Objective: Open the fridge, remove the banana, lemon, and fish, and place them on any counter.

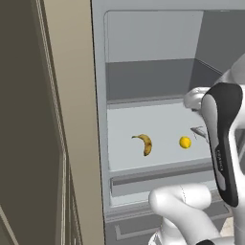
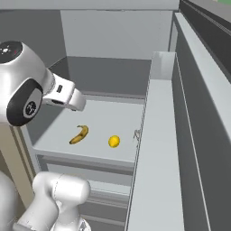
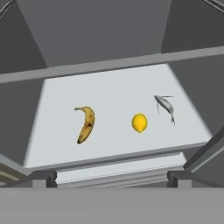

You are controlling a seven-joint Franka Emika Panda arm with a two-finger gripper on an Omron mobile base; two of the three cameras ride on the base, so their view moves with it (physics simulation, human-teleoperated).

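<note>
Pale grey shelving fills the open matte grey fridge (image 1: pixel 143 62), its door swung wide on the right. On one shelf lie three things in a row, well apart: a curved yellow banana (image 3: pixel 85 124) with dark tips on the left, a small round bright yellow lemon (image 3: pixel 139 123) in the middle, and a thin silver-grey fish (image 3: pixel 165 106) on the right. The robot's two-finger gripper (image 3: pixel 111 178) hovers in front of the shelf with its jaws spread wide, holding nothing. The banana looks light and firm; gripping across its middle seems safest. The lemon may roll, the fish may slip.
</note>
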